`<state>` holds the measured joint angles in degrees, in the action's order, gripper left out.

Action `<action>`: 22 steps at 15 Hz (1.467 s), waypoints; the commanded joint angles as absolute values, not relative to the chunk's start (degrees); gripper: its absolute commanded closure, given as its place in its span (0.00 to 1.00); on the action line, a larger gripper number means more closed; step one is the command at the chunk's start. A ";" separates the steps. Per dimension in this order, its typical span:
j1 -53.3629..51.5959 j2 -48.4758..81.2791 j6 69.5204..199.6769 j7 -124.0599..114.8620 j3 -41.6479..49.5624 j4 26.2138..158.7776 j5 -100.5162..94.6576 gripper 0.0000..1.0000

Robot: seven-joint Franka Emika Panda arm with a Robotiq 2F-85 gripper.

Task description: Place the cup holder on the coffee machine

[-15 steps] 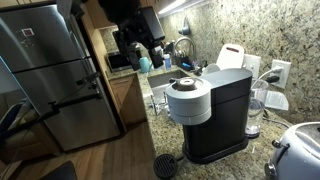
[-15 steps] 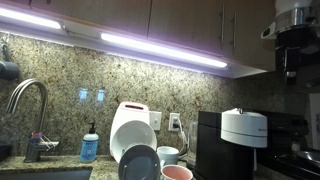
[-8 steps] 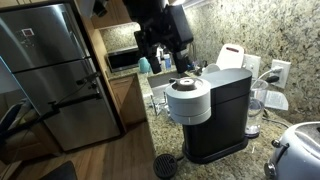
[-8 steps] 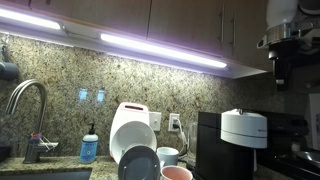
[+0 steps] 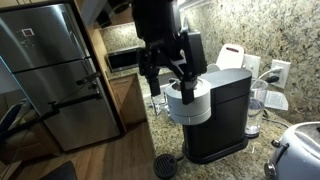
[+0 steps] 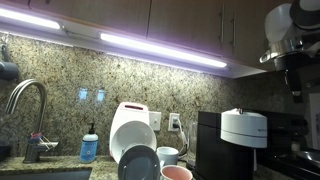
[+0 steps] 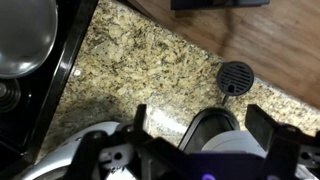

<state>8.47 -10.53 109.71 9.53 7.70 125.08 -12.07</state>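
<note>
**A:** Where do things stand, biggest first?

**B:** There is a granite tabletop (image 7: 130,60), and the coffee machine (image 5: 210,110) stands near its front edge. Both exterior views show its round white head. The arm (image 5: 155,25) hangs above and to the stove side of that head.

**A:** And the fingers?

**B:** The fingers (image 7: 265,125) are spread wide with nothing between them. In the wrist view only the right one is over the machine's head, and they look apart from it, though I can't be sure of the gap.

**A:** So where's the cup holder?

**B:** The cup holder (image 7: 236,76) lies flat on the tabletop, grille up. It sits right at the front edge, just beside the foot of the machine and well below the fingers. An exterior view shows it there too (image 5: 165,165).

**A:** Which step is this, then?

**B:** I'd say the approach. Nothing has been picked up yet, so the task has barely begun.

**A:** What does the next move need?

**B:** My guess is that the arm must move out past the machine's head toward the front edge and then descend. The fingers should close across the disc's rim. The disc is thin and sits by the edge, so a careless nudge could push it off.
</note>
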 commanded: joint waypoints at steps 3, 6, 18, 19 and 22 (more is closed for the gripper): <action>7.96 -5.74 98.88 26.71 10.56 119.86 -4.69 0.00; 8.18 -3.15 92.61 33.01 10.90 117.14 -3.74 0.00; 10.48 4.24 76.66 41.66 10.06 108.98 1.41 0.00; 10.56 4.47 76.63 41.65 10.05 108.82 1.42 0.00; 10.60 4.75 74.10 43.12 9.89 108.16 2.56 0.00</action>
<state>10.07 4.51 76.68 41.68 10.48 108.93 1.46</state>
